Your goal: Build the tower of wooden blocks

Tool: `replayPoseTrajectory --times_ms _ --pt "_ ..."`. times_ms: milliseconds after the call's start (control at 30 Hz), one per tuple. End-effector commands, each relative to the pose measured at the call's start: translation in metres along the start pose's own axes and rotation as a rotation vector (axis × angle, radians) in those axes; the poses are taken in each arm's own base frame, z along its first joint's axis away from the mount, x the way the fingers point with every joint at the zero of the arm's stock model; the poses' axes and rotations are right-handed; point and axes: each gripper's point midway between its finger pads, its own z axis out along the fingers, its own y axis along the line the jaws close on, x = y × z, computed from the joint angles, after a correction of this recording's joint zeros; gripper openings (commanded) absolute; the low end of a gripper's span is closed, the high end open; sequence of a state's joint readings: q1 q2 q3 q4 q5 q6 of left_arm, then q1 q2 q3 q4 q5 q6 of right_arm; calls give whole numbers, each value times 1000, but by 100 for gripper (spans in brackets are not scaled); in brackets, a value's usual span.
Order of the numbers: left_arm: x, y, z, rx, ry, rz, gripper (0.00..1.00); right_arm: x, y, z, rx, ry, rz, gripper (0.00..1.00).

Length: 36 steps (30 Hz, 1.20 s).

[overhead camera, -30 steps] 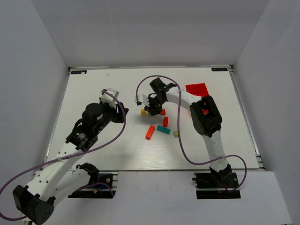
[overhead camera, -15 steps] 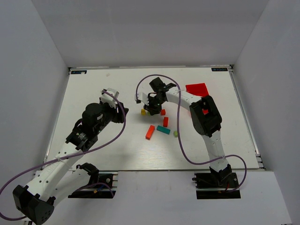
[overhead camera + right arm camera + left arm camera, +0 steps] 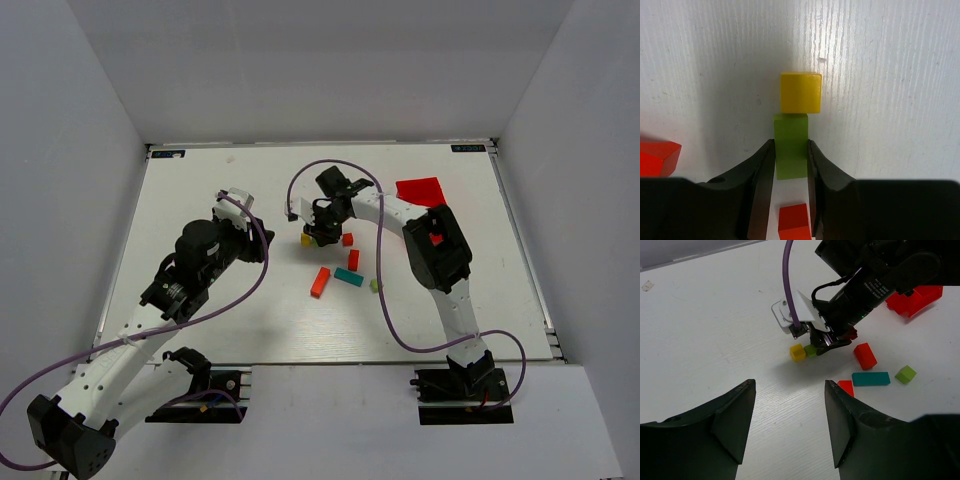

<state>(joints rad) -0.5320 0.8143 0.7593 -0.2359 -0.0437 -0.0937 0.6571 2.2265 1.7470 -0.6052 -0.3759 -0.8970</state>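
Observation:
My right gripper (image 3: pixel 790 150) is shut on a green cube (image 3: pixel 791 145) low over the table. The cube's far face touches a yellow cube (image 3: pixel 800 92). In the top view the right gripper (image 3: pixel 322 232) stands beside the yellow cube (image 3: pixel 306 239). The left wrist view shows the yellow cube (image 3: pixel 797 352) and the green cube (image 3: pixel 811 350) side by side. Loose on the table lie an orange bar (image 3: pixel 320 282), a teal bar (image 3: pixel 348 277), a red block (image 3: pixel 353 259), a red cube (image 3: pixel 347 239) and a second green cube (image 3: pixel 375 285). My left gripper (image 3: pixel 790 390) is open and empty, left of the blocks.
A red plastic bin (image 3: pixel 420 190) stands at the back right, behind my right arm; it also shows in the left wrist view (image 3: pixel 914 297). A purple cable loops over the table above the blocks.
My right gripper has shifted slightly left with the green cube, up against the yellow cube. The left arm has not moved.

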Motion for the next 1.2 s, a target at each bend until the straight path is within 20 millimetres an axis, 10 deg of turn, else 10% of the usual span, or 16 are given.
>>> replayPoseTrajectory --times_ms 0,1167 --pt "1 0 -4 6 -2 3 68 -16 -9 0 25 -37 -20 0" --pt "1 0 -4 6 -2 3 68 -9 -11 7 24 -22 -38 0"
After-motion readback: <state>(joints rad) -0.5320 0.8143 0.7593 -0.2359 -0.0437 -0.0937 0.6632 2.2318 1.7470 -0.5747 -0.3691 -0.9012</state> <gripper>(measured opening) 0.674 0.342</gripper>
